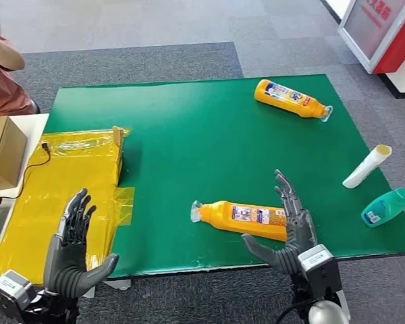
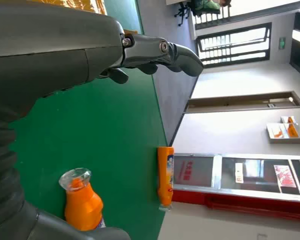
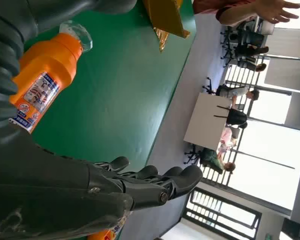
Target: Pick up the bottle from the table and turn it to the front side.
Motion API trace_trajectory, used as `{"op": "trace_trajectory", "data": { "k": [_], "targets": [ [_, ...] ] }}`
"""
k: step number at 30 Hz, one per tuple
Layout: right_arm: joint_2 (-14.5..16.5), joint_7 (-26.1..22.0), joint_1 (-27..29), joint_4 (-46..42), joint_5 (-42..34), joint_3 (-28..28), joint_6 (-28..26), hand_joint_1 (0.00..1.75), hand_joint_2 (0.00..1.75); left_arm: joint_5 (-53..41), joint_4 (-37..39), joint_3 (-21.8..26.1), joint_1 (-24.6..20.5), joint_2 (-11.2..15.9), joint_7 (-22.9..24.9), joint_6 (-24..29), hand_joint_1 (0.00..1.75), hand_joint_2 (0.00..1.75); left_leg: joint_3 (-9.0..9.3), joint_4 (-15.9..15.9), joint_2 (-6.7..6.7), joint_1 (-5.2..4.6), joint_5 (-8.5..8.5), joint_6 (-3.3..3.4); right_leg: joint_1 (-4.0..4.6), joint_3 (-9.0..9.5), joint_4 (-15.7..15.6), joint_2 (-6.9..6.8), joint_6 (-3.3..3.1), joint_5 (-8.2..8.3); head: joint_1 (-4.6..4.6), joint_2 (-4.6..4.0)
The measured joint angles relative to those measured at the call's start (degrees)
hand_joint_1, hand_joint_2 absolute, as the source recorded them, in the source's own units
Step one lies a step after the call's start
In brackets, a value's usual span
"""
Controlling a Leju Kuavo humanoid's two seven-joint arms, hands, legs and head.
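Bottle (image 1: 244, 219), orange with a clear cap, lies on its side near the front edge of the green table (image 1: 200, 135); the right hand (image 1: 290, 226) is spread wide just beside its base, gripping nothing. The left hand (image 1: 73, 246) hovers spread and empty over yellow plastic sheeting (image 1: 78, 175). A second orange bottle (image 1: 291, 99), a teal bottle (image 1: 387, 206) and a white tube (image 1: 367, 166) lie farther right, on the same table.
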Motion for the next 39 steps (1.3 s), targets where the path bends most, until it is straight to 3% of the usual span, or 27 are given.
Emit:
{"op": "trace_trajectory", "data": {
  "k": [11,19,28,34,39],
  "targets": [
    [0.0,0.6,-0.4,-0.1,1.6,-0.3,-0.3,0.00,1.75,1.2,-0.4,-0.6,0.5,2.0,-0.1,0.9,0.00,1.75,0.01,0.0,0.00,0.01,0.01,-0.01,0.01,0.02,0.0,-0.01,-0.01,-0.01,0.00,0.00],
    [-0.6,5.9,-1.2,0.0,7.1,-1.0,-2.0,0.00,1.75,3.2,-0.6,2.9,1.3,1.5,-2.7,-2.9,0.00,1.75,0.02,0.0,0.00,0.00,0.01,0.00,0.01,0.03,0.0,-0.01,-0.01,-0.01,0.00,0.00],
    [-3.5,19.8,2.4,-0.2,24.3,-1.7,-3.5,0.00,1.75,-3.2,-3.7,7.2,3.7,-1.0,-3.3,-4.6,0.00,1.75,0.03,0.0,-0.01,0.00,-0.06,-0.01,0.00,0.03,0.0,-0.02,-0.02,-0.06,0.00,0.00],
    [-7.0,27.2,4.6,0.2,32.0,0.0,-2.7,0.00,1.75,-5.9,-4.6,7.1,0.7,-0.4,-2.3,-2.5,0.00,1.75,0.04,0.0,-0.01,0.01,-0.04,-0.04,0.01,0.04,0.0,-0.01,-0.03,-0.04,0.01,0.00],
    [-7.6,30.7,3.5,2.6,37.0,2.2,-3.1,0.00,1.75,-5.2,-4.6,6.5,-2.4,0.4,-1.6,-2.2,0.00,1.75,0.07,0.0,-0.01,0.02,-0.01,-0.06,0.03,0.06,0.0,-0.01,-0.04,-0.02,0.00,0.00]
  ]
}}
